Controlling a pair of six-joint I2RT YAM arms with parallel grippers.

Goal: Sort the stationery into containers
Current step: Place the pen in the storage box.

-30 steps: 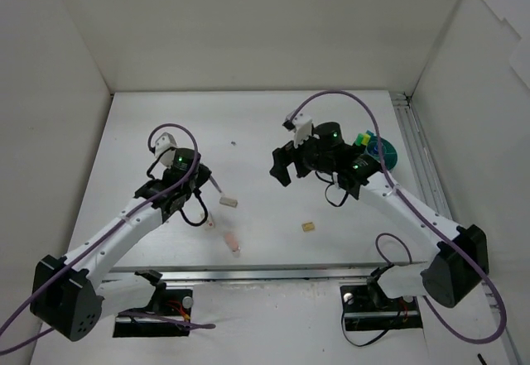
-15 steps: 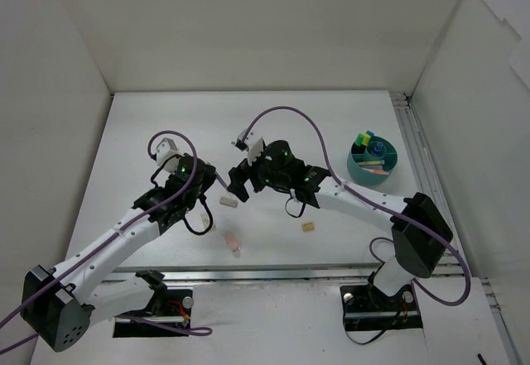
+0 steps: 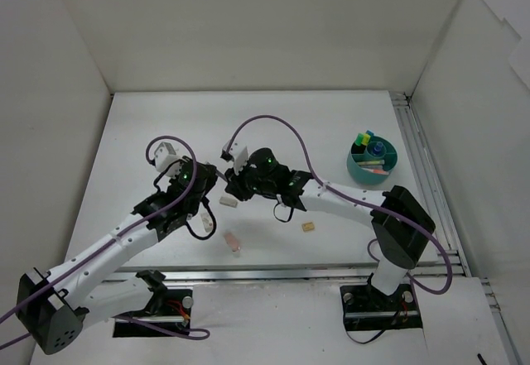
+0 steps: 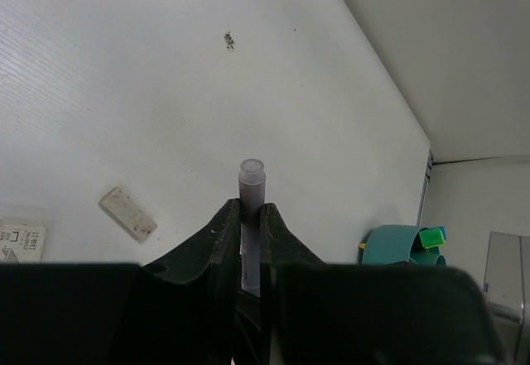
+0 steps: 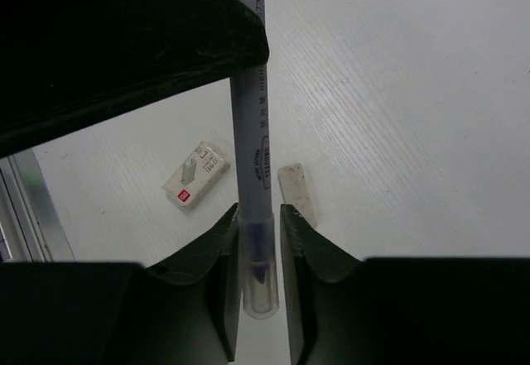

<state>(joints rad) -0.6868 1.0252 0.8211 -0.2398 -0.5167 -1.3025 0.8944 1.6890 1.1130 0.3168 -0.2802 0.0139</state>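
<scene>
Where highlighters stand, teal tub

Nothing legible: pen has tiny print along barrel, too blurry; eraser, left of ctr, label w/ red mark, unreadable.

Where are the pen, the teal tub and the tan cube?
pen (image 5: 252, 108): right wrist view, middle of the barrel.
teal tub (image 3: 364, 175): top external view, near outer wall.
tan cube (image 3: 308, 227): top external view, top face.
</scene>
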